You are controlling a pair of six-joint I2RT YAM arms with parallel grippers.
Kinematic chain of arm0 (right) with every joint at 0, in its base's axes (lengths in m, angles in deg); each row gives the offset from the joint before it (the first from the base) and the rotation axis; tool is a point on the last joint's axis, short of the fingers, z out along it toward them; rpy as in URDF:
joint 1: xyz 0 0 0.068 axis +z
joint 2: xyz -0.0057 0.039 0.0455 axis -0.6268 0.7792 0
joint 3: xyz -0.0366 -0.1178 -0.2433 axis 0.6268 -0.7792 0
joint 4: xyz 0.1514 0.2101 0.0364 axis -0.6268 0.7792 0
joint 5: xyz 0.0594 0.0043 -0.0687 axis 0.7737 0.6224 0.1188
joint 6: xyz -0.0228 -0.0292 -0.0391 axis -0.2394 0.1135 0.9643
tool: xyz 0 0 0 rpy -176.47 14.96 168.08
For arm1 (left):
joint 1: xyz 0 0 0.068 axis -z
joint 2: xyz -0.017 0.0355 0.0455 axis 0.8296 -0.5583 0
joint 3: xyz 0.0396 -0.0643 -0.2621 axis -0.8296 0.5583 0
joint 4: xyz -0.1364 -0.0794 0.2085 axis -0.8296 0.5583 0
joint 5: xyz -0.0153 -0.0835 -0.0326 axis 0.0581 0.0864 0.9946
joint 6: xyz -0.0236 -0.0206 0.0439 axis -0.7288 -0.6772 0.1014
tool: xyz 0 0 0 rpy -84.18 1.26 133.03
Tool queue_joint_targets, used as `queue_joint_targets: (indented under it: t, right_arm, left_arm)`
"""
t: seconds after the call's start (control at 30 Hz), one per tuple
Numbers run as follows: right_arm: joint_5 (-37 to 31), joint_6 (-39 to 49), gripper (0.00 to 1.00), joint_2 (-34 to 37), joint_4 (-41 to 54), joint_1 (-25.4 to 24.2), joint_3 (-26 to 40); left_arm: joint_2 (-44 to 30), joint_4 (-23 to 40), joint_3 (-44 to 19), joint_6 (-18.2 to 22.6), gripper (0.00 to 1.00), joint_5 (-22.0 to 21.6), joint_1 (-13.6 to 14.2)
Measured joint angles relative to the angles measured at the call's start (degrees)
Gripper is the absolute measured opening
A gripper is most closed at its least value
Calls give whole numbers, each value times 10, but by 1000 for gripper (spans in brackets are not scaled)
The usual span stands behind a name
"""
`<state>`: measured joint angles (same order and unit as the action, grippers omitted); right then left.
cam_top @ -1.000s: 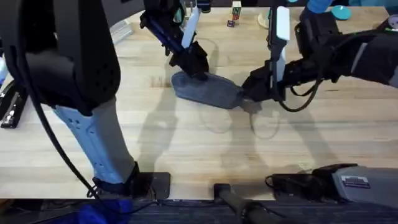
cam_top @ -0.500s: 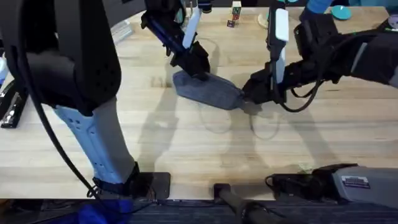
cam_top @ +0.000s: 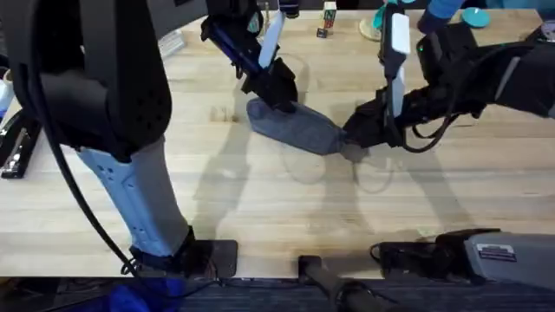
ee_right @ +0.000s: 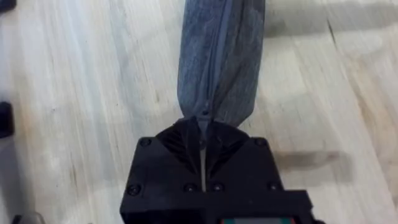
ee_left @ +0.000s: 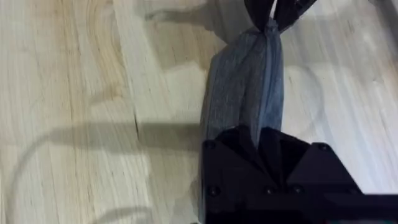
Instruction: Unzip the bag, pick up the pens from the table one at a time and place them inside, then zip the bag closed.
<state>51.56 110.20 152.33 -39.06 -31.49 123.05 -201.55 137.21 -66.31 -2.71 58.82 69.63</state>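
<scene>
The right gripper (ee_right: 202, 144), black fingers pressed together, pinches the near end of the long grey-blue fabric pouch (cam_top: 293, 127), right where its zipper line runs in; whether it holds the pull tab or just cloth is too small to tell. The left gripper (cam_top: 277, 94) clamps the opposite end of that pouch, its fingers closed on the fabric. Between them the bag sits just above the centre of the overhead frame, held up off the pale plank wooden table (cam_top: 260, 195), drawn out lengthwise. The zipper looks shut along the stretch visible from the right wrist, and no pens lie on the bare wood nearby, so I judge the task to be at or near its zipping end. No readable writing appears on the pouch.
</scene>
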Motion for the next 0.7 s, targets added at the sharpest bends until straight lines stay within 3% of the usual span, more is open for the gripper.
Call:
queue_joint_targets:
  t: [0.37,0.7]
  right_arm:
    - [6,0,34,0,40,-16,2]
    - [-27,0,34,0,96,-18,11]
  left_arm:
    - [0,0,0,0,41,12,5]
    - [0,2,1,0,41,21,12]
